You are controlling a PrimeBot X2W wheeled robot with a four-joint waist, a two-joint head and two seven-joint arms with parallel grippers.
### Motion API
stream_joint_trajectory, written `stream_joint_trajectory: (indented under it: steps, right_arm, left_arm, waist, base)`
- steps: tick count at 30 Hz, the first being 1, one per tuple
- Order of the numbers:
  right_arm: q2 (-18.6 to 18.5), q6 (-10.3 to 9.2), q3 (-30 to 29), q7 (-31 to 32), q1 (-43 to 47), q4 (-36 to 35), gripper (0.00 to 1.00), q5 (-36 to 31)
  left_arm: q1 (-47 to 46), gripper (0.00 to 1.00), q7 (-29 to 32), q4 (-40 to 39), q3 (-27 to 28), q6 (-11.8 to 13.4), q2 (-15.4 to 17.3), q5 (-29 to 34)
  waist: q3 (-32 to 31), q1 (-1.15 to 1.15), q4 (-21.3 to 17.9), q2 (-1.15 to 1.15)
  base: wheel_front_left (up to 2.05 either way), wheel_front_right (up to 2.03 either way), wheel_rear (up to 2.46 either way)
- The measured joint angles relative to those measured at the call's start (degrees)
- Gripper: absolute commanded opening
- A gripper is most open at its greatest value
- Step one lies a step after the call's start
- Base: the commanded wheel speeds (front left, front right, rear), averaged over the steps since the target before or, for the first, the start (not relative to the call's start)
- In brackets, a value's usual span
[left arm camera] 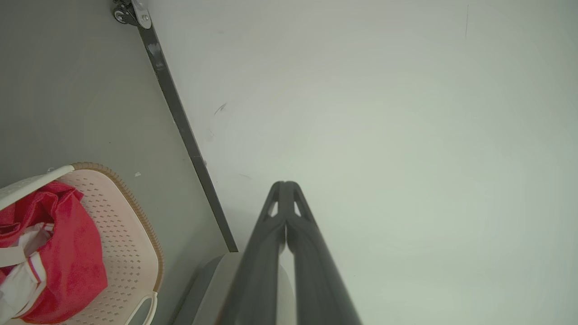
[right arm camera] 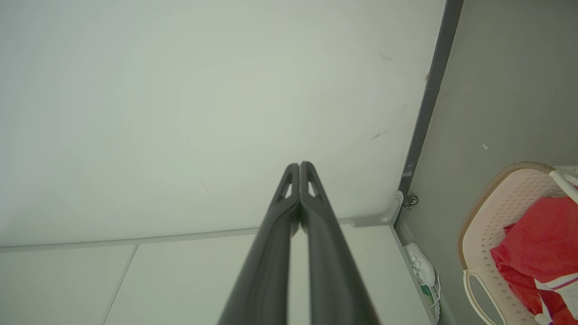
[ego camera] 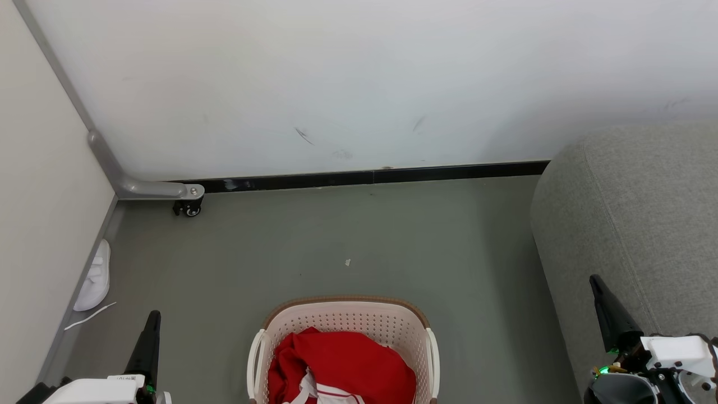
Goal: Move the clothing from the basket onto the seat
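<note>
Both tools are closed with nothing held: the left tool [left arm camera: 285,185] and the right tool [right arm camera: 300,166] each have their two dark fingers pressed together at the tips, pointing at the pale wall [ego camera: 359,84]. Red clothing [ego camera: 348,359] with white trim lies bunched inside the basket [ego camera: 348,306], which stands on the grey floor [ego camera: 336,235] between the two tools. The grey seat [ego camera: 639,213] stands to the basket's right, apart from it. A white shoe [ego camera: 94,278] lies on the floor by the left wall panel.
</note>
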Motion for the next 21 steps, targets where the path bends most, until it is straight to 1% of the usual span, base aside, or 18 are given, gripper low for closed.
stream_joint_trajectory:
  steps: [12,13,18,21]
  right_arm:
    - [0.0,0.01,0.0,0.0,0.1,0.2,0.0,0.0]
    - [0.2,0.01,0.0,0.0,0.4,0.5,1.0,-0.1]
    - [1.6,0.0,0.0,0.0,3.6,3.4,1.0,-0.1]
    - [1.7,0.01,0.3,-0.4,3.8,3.3,1.0,-0.1]
  left_arm:
    - [0.1,0.0,0.0,0.2,0.0,0.0,-0.1,0.0]
    - [0.3,1.0,0.0,0.6,0.0,0.0,-0.3,0.0]
    - [2.7,1.0,0.0,3.2,-0.5,0.0,-2.0,0.0]
    - [2.9,1.0,0.0,3.3,-0.6,0.0,-2.0,0.0]
  waist:
    - [0.0,0.0,0.0,0.0]
    - [0.0,0.0,0.0,0.0]
    - [0.0,0.0,0.0,0.0]
    - [0.0,0.0,0.0,0.0]
  base:
    - [0.0,0.0,0.0]
    - [0.0,0.0,0.0]
    - [0.0,0.0,0.0]
    - [0.0,0.0,0.0]
